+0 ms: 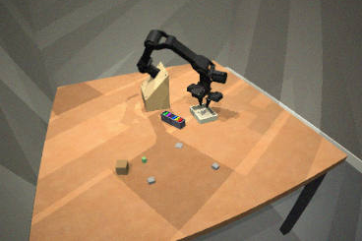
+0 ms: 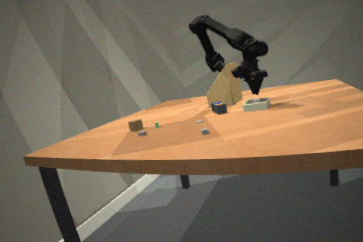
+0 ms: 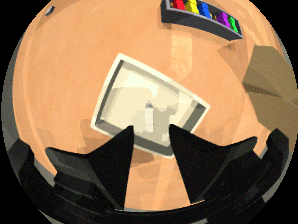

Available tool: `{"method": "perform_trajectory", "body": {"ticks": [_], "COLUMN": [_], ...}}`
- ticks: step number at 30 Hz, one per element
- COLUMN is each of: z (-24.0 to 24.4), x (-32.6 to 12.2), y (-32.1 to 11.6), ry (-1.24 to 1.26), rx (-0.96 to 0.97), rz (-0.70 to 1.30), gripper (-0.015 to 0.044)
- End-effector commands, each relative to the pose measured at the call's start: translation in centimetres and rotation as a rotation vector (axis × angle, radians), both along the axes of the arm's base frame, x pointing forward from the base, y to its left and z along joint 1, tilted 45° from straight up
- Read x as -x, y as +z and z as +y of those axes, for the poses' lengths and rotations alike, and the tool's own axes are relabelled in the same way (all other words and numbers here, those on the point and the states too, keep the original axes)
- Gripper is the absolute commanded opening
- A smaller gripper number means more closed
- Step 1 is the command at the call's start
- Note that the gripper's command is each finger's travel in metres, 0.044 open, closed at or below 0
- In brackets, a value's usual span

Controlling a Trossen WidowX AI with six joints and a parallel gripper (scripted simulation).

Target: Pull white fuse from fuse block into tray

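The white fuse (image 3: 149, 119) stands free between the spread fingertips in the wrist view, over the inside of the tray (image 1: 209, 119) (image 2: 256, 108) (image 3: 165, 80). Whether it touches the tray floor I cannot tell. My gripper (image 1: 204, 105) (image 2: 255, 94) (image 3: 151, 129) is part open, pointing down just above the tray, with a gap on both sides of the fuse. The dark fuse block (image 1: 172, 121) (image 2: 220, 110) (image 3: 195, 20) stands apart from the tray, holding red, yellow, blue, purple and green fuses, with a gap between blue and purple.
A tan angular block (image 1: 158, 94) (image 2: 226, 92) (image 3: 272, 95) stands behind the fuse block, near the arm. A brown cube (image 1: 122, 167) (image 2: 135, 125), a small green piece (image 1: 144, 159) (image 2: 157, 124) and three small grey pieces lie farther off.
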State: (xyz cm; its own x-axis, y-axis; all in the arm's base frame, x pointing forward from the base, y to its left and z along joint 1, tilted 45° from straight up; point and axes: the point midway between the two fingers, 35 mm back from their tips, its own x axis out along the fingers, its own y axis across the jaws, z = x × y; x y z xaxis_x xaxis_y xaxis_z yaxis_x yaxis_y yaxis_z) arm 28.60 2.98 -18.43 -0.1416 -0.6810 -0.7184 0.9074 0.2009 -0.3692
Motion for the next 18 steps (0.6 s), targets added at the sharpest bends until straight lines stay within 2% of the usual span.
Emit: {"method": "perform_trajectory", "body": {"ticks": [1, 4, 8, 18], "z": [0.1, 0.3, 2.6, 2.6], "x": [-0.1, -0.1, -0.5, -0.5], "y": [0.0, 0.3, 2.7, 2.7], "ry": [0.0, 0.0, 0.006, 0.006], "rx": [-0.001, -0.001, 0.002, 0.002], "rz": [-0.001, -0.001, 0.003, 0.003], "gripper": [0.0262, 0.033, 0.033, 0.033]}}
